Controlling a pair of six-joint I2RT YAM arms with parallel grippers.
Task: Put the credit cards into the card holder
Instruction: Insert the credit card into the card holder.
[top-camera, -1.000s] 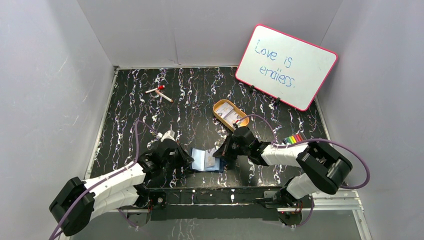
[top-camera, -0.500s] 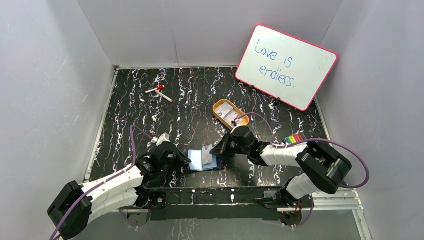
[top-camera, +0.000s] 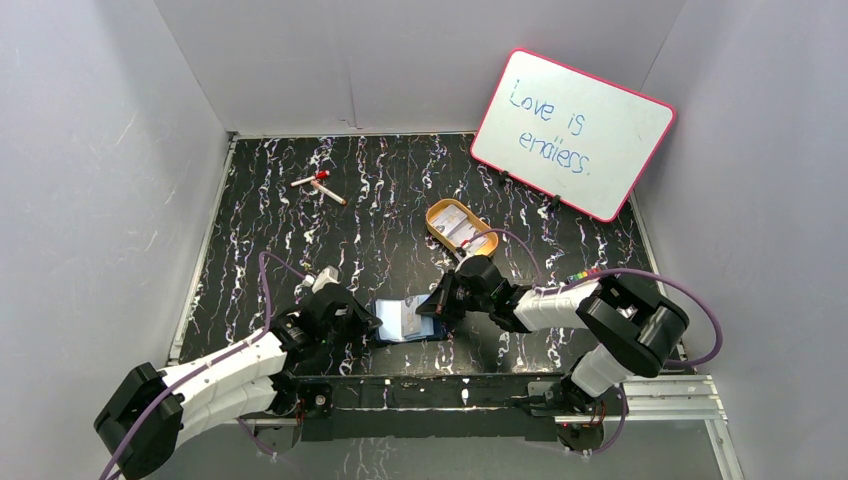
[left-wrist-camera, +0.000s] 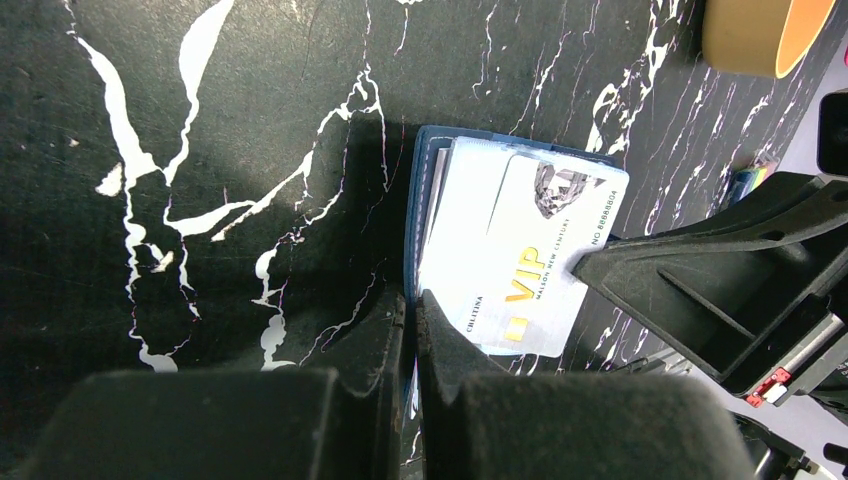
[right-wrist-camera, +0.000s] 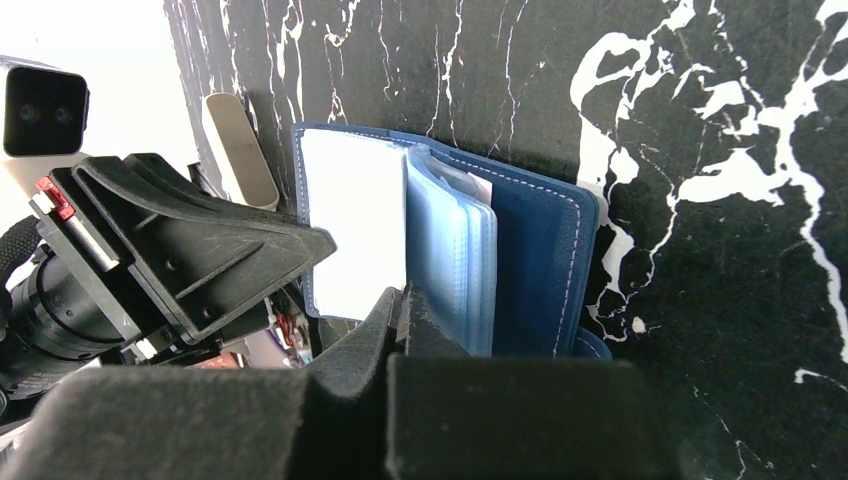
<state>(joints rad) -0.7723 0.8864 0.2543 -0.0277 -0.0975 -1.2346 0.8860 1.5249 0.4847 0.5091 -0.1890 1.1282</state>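
Item: card holder (right-wrist-camera: 540, 260), navy, lying open on the counter (top-camera: 400, 200) near the arm bases, pale blue sleeves showing.

On it: one credit card (left-wrist-camera: 530, 265), white, gold "VIP" print, flat across the sleeves with most of its face exposed; by my reckoning not yet seated in a pocket.

Right claw (right-wrist-camera: 400, 300): fully closed, empty, at that card's edge.

Left claw (left-wrist-camera: 413, 310): closed, pinching the holder's near cover and steadying it.

Beyond: oval golden tin (top-camera: 431, 218), holding what look like further cards, so the job stands early, with the first card mid-insertion.

Farther off: marker pens (top-camera: 318, 185); whiteboard (top-camera: 572, 133), propped at the back right.
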